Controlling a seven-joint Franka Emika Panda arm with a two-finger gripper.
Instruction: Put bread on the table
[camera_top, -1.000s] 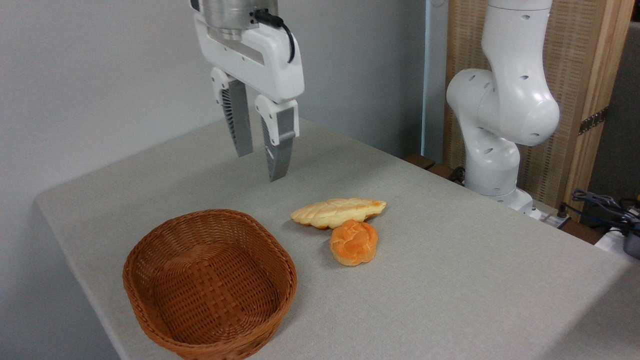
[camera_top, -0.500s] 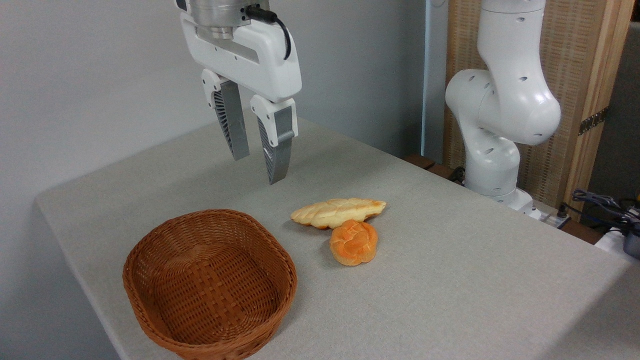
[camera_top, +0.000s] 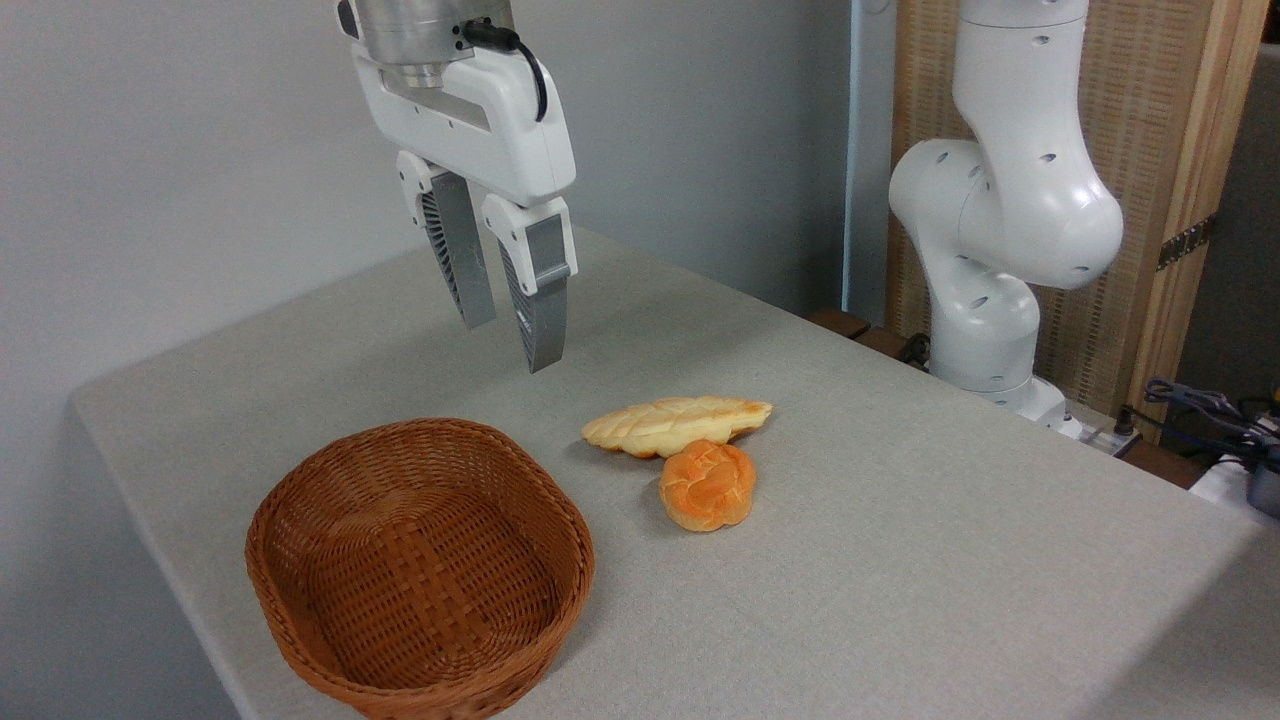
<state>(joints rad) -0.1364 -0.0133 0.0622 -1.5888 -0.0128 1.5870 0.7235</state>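
The bread (camera_top: 676, 425), a long pale golden braided loaf, lies flat on the grey speckled table (camera_top: 900, 560), right of the basket. My gripper (camera_top: 510, 342) hangs in the air above the table, up and to the left of the loaf, well clear of it. Its two grey fingers (camera_top: 540, 310) point down with a wide gap between them and nothing held.
A small round orange knotted bun (camera_top: 707, 484) touches the loaf's near side. A brown wicker basket (camera_top: 420, 565) stands hollow at the front left, near the table's edge. The arm's white base (camera_top: 1000, 220) rises at the back right, with cables (camera_top: 1210, 410) at the far right.
The gripper has drifted left and slightly toward the basket, and its fingers have stayed wide open. The loaf, the bun and the basket have not moved.
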